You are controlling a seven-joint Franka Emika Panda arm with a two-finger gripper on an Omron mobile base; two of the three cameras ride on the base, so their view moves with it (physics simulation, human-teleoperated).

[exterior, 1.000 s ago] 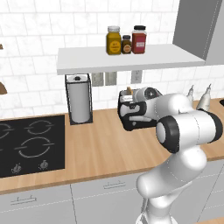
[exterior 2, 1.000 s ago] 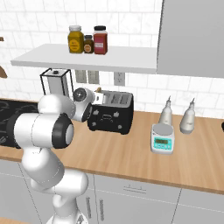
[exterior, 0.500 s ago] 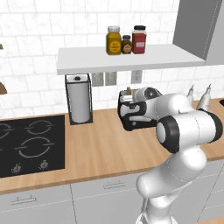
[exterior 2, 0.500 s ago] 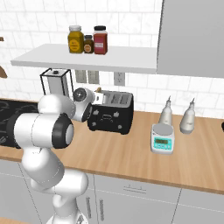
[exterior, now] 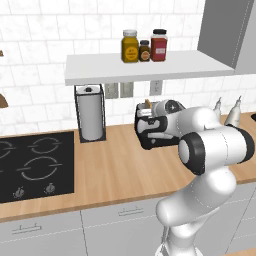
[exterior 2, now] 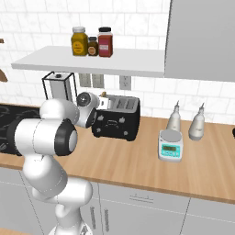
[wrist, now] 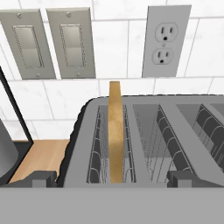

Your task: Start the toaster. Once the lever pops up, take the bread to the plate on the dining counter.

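Nothing differs from before: the gripper (wrist: 112,178) stays spread wide above the toaster (wrist: 148,144), the bread (wrist: 116,131) standing upright in its slot

no readable text or labels anywhere, jar labels (exterior: 130,51) blurred (scale display (exterior 2: 170,148) too)

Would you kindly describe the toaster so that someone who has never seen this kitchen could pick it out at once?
Find the white wall shelf carrying three jars; beneath it runs a wood counter. On that counter, against the tiled wall below the outlet, stands the toaster. It is the black, boxy thing with open slots on top and a bread slice upright in one, unlike the small white scale beside it.
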